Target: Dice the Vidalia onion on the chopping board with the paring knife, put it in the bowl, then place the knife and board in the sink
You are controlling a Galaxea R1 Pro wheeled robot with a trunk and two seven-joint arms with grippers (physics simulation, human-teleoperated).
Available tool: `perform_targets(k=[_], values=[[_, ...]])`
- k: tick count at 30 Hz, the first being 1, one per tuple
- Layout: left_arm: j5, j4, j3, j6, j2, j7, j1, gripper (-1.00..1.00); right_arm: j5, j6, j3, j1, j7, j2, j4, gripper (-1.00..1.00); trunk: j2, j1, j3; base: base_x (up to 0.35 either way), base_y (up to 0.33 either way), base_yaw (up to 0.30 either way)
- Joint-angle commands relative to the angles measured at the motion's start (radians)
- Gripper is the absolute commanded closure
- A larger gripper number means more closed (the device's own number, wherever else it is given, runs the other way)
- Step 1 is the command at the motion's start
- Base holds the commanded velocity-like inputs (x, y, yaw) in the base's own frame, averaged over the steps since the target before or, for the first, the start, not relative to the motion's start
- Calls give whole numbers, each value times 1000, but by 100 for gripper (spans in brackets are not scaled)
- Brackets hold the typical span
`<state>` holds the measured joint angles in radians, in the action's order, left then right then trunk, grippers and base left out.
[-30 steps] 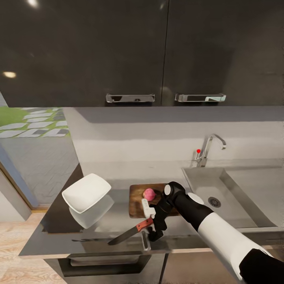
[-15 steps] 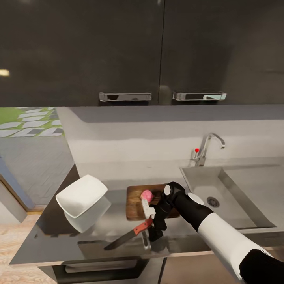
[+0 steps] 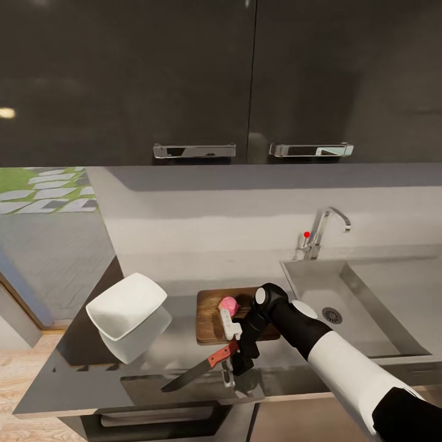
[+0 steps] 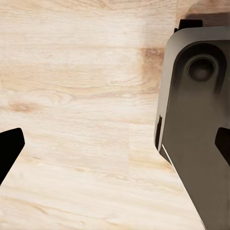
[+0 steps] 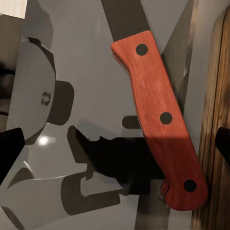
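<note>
The knife point(image 3: 199, 367) lies flat on the counter point(image 3: 153, 362) just in front of the board point(image 3: 212, 319), where the onion point(image 3: 228, 303) sits whole. The right gripper point(image 3: 233, 359) has been lowered over the red handle point(image 5: 160, 120), fingers spread and nothing yet pinched. The bowl point(image 3: 127, 306) stands left of the board. The head camera has shifted slightly. Grasping is judged next; the left gripper's fingers point(image 4: 9, 148) are spread.

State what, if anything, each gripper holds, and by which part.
Nothing is held. The right gripper hovers open over the paring knife's red handle, which lies on the countertop. The left gripper is open above wooden floor.
</note>
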<state>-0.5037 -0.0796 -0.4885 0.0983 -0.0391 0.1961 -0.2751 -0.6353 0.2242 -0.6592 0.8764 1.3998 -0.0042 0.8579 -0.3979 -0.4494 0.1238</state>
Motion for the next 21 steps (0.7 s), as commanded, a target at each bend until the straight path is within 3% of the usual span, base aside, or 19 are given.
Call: perform_targets(k=[1,21], values=[[-7,0,-8,4,0,1,-1,-100,-1,10,-2,1,3,0,1,-100,-2,-1,2,0,0,0],[-7,0,-8,3,1,1,-1,-100,-3,10,-2,1,-23,0,-25,-100,-2,-1,2,33,52,0]])
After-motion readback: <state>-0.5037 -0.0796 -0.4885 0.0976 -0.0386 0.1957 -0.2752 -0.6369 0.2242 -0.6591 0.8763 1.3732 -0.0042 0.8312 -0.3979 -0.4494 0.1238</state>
